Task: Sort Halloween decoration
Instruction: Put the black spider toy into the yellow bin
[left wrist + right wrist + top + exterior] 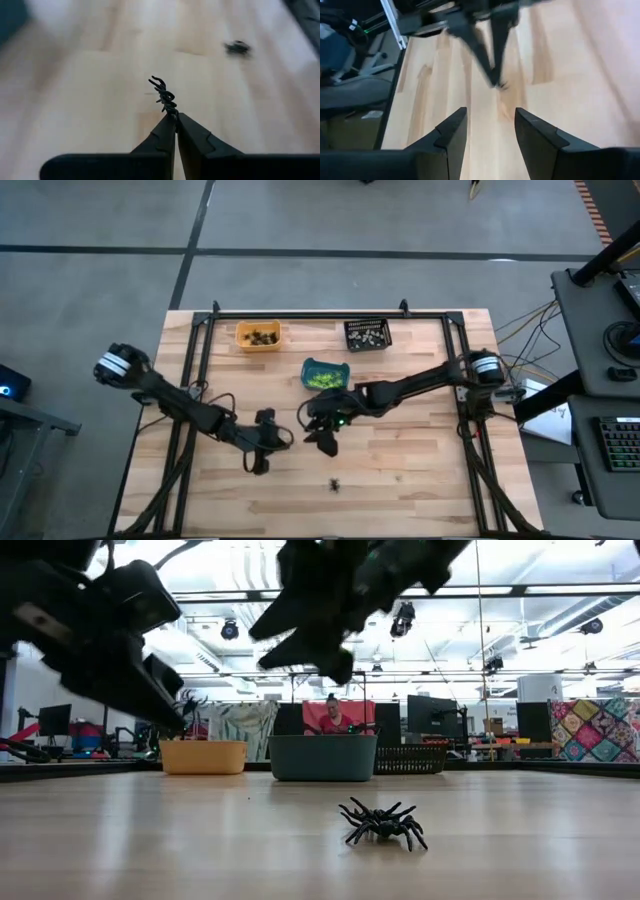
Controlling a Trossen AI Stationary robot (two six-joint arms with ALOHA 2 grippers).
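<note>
L gripper [176, 119] over table's front-left part, jaws pinched tight on black spider [164, 94] by a leg, lifted clear of wood; prob so it can go to orange bin [258, 336], which holds dark pieces. Teal bin [326, 374] mid-back holds lime ones; black bin [367, 334] the pale ones. R gripper [490, 130] just beside teal bin, jaws apart, empty, free for next pick. Second black spider [335, 483] lies loose near front edge, unsorted.
</note>
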